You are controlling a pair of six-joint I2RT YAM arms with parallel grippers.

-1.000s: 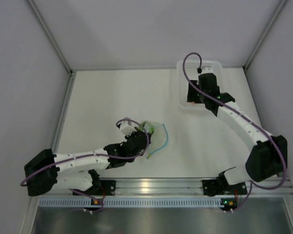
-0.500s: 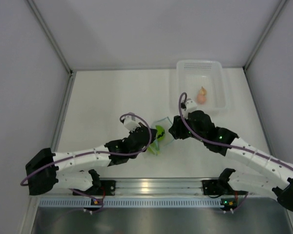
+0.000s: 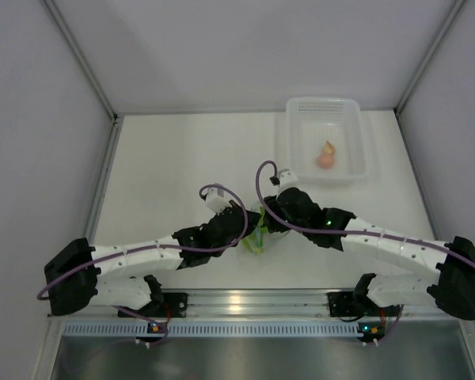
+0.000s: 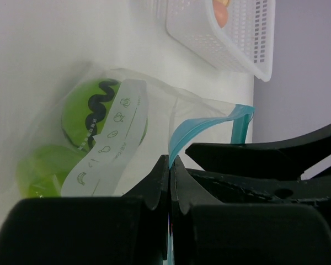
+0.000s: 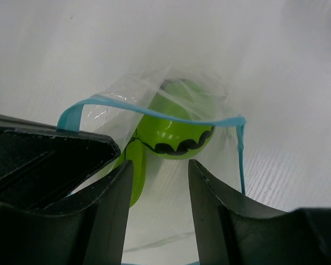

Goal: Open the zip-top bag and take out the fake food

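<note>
The zip-top bag (image 3: 258, 234) lies at the table's middle between both grippers, its mouth open. In the left wrist view the bag (image 4: 154, 105) holds a round green ball (image 4: 91, 110) with a dark zigzag and a lime-green oval (image 4: 41, 171). My left gripper (image 3: 248, 222) (image 4: 170, 163) is shut on the bag's blue zip strip (image 4: 207, 126). My right gripper (image 3: 267, 215) (image 5: 160, 171) is open at the bag's mouth, its jaws just short of the ball (image 5: 179, 135) and the oval (image 5: 135, 165). The blue strip (image 5: 154, 112) arches over the ball.
A white translucent basket (image 3: 358, 169) stands at the back right with a peach piece (image 3: 325, 157) inside; it also shows in the left wrist view (image 4: 209, 38). Side walls and a metal rail border the table.
My right arm has swung from over the basket down to the bag's mouth, leaving the peach piece in the basket. My left gripper keeps hold of the zip strip.
</note>
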